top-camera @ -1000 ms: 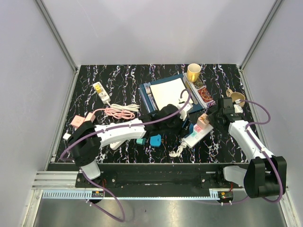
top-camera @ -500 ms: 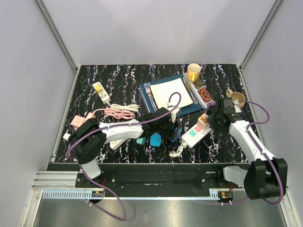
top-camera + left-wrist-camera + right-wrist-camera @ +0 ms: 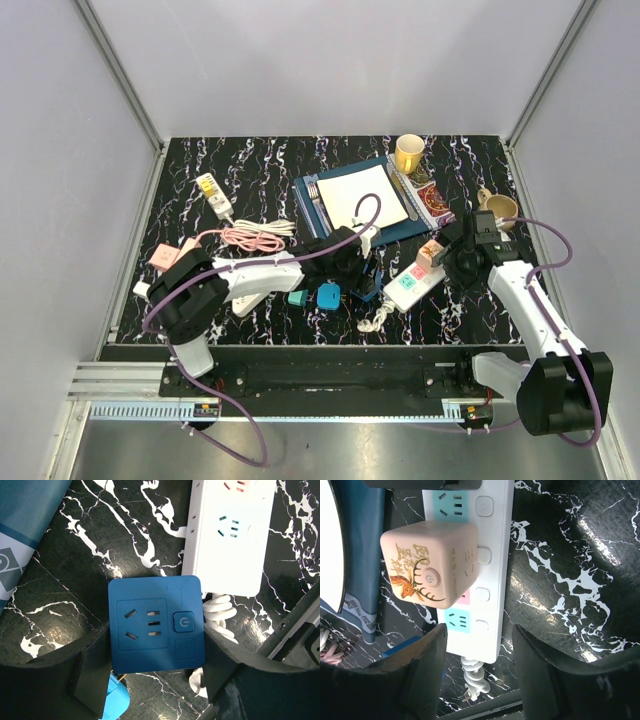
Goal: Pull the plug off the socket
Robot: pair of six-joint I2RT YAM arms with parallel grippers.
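The left gripper (image 3: 156,666), extended toward 2 o'clock, is clamped on the blue plug cube (image 3: 155,615). The right gripper (image 3: 480,672), extended toward 11 o'clock, is parted.

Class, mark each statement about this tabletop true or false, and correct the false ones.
1. The blue cube socket sits between the left fingers. True.
2. The blue cube socket is plugged into the white power strip. False: it is off the strip, beside its end.
3. The pink deer cube sits on the white power strip. True.
4. The right fingers clamp the pink deer cube. False: they stand apart, clear of it.
5. The yellow mug lies tipped over. False: it stands upright.
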